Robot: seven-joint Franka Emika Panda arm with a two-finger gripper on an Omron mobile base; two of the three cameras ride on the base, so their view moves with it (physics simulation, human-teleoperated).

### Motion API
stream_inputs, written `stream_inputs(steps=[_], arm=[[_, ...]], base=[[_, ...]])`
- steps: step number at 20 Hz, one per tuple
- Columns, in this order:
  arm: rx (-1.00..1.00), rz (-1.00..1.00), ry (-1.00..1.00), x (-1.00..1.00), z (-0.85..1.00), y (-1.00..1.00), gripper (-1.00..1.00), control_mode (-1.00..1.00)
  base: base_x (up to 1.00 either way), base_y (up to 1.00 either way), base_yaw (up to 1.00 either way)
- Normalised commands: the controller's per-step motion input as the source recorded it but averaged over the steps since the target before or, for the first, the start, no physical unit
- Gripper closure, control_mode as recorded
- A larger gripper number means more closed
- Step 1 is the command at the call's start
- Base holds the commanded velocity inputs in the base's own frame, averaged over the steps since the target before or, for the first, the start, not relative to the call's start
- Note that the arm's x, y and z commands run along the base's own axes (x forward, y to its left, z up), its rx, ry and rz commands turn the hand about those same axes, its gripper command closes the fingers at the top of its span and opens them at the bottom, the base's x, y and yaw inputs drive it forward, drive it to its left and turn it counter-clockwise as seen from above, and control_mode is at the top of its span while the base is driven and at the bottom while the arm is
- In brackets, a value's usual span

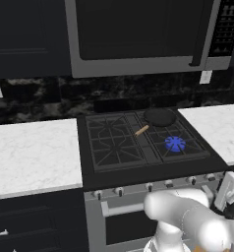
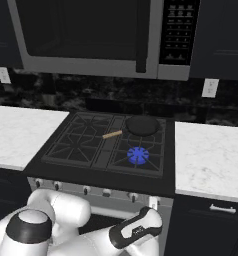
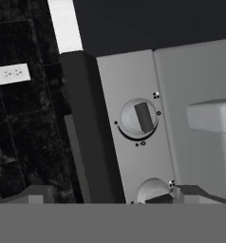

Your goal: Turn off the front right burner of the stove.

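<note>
The stove [image 1: 109, 142] [image 2: 76, 140] is a black gas range with a steel front panel [image 3: 134, 76]. Its front right burner [image 1: 175, 143] [image 2: 138, 155] shows a bright blue flame ring under the grate. A row of small silver knobs [image 1: 149, 187] [image 2: 86, 190] runs along the panel. My gripper [image 1: 213, 191] [image 2: 152, 205] [image 3: 115, 197] hovers open in front of the panel's right end, touching nothing. In the hand view, one knob [image 3: 139, 118] sits just ahead and another knob [image 3: 153, 192] lies between my fingertips [image 3: 195, 192].
A dark pan [image 1: 160, 117] [image 2: 142, 126] with a wooden handle rests on the back right burner. A microwave [image 1: 138, 44] [image 2: 91, 40] hangs above. White marble counters [image 1: 35, 152] [image 2: 211, 160] flank the stove. The oven's bar handle [image 3: 212, 118] lies below the knobs.
</note>
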Motion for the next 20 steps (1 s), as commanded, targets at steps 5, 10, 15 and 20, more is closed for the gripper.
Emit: stream_inputs(steps=[5, 10, 15, 20], arm=[[0.0, 0.0, -0.05, 0.13, -0.13, -0.2, -1.0, -1.0], [0.0, 0.0, -0.02, 0.2, -0.02, -0.02, -1.0, -1.0], [-0.03, 0.0, -0.01, 0.3, -0.04, 0.0, -1.0, -1.0], [-0.04, 0.0, -0.02, 0.24, -0.04, 0.0, -1.0, -1.0]], base=[[0.0, 0.0, 0.0], [0.0, 0.0, 0.0], [0.0, 0.0, 0.0], [0.0, 0.0, 0.0]])
